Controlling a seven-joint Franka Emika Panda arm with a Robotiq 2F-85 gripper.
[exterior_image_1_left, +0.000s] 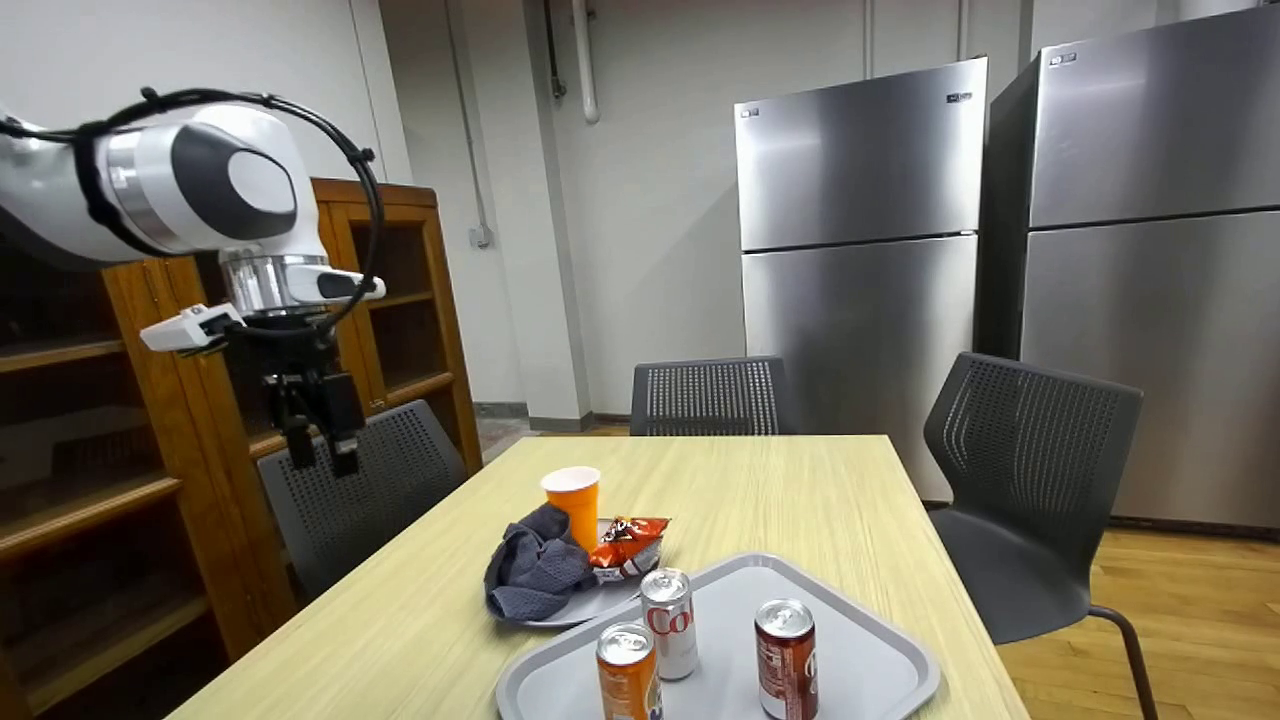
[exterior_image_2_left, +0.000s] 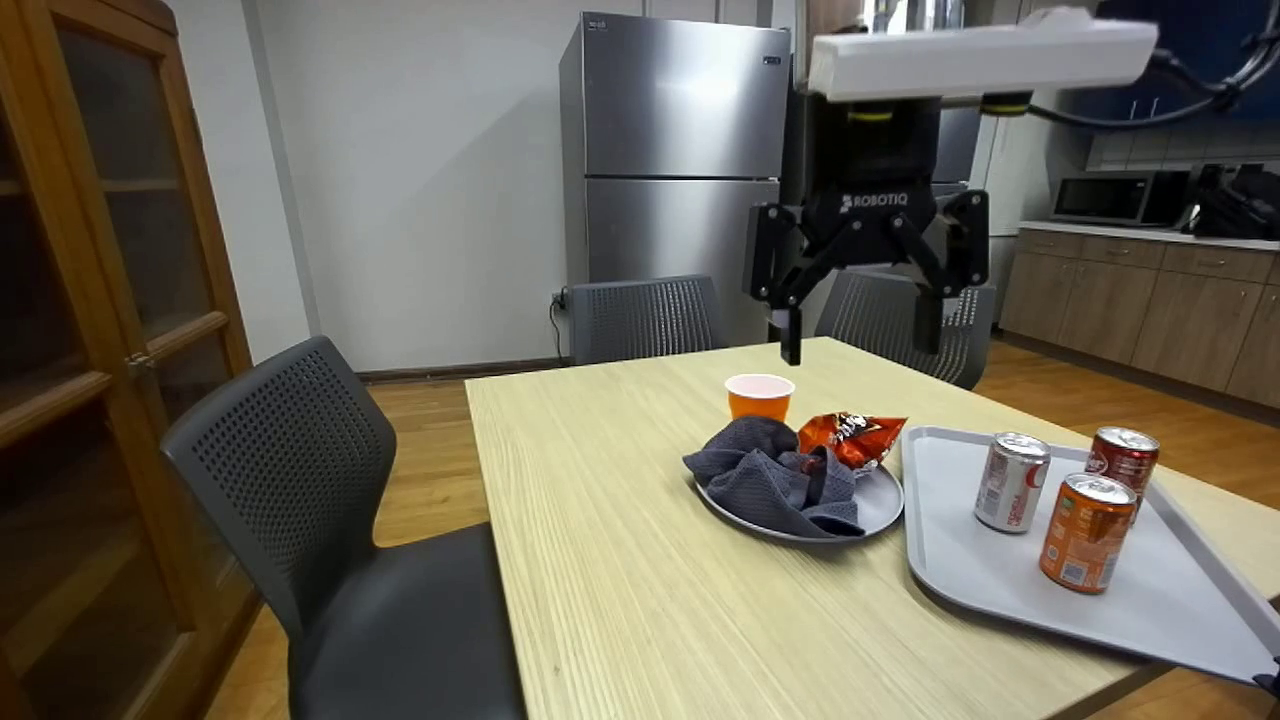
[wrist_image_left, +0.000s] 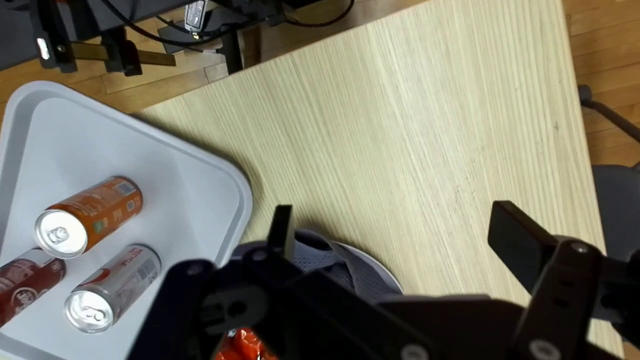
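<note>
Black gripper (exterior_image_2_left: 859, 338), wide and empty, hangs higher than one cloth (exterior_image_2_left: 768, 485), three cans (exterior_image_2_left: 1088, 535).

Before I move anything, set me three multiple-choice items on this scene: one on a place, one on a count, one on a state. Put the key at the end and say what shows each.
1. Where does the dark cloth lie?
A. Over a chair back
B. On the plate
C. On the floor

2. How many cans stand on the tray?
A. Five
B. Two
C. Three

3. What state is the gripper in?
A. Open, holding nothing
B. Closed on a can
C. Closed and empty

Right letters:
1: B, since both exterior views show it bunched up on the plate.
2: C, since an orange can, a silver can and a dark red can show there.
3: A, since the fingers stand wide apart with nothing between them.
</note>
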